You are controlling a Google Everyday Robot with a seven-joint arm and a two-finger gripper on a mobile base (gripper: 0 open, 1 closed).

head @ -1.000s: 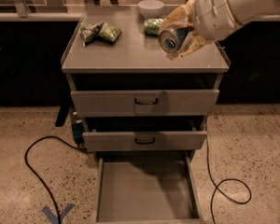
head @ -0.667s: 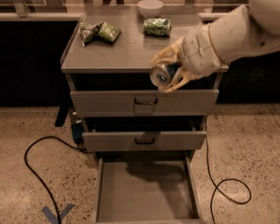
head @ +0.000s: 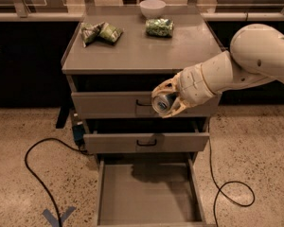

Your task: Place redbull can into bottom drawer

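While the gripper [head: 166, 102] has its fingers [head: 164, 86] clamped round the redbull can [head: 161, 103] in front of the top drawer [head: 109, 103] | middle drawer [head: 128, 143] sticks out over the open bottom drawer [head: 146, 198] | floor cable [head: 36, 173] nearby

tool [head: 162, 102] around redbull can [head: 161, 103], before upper drawer [head: 109, 104] | bottom drawer [head: 146, 193] below, perhaps slightly left

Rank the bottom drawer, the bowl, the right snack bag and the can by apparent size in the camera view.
1. The bottom drawer, clearly largest.
2. The bowl and the snack bag look alike; not ranked.
3. The can, held in the gripper in front of the top drawer; partly covered, so unsure.
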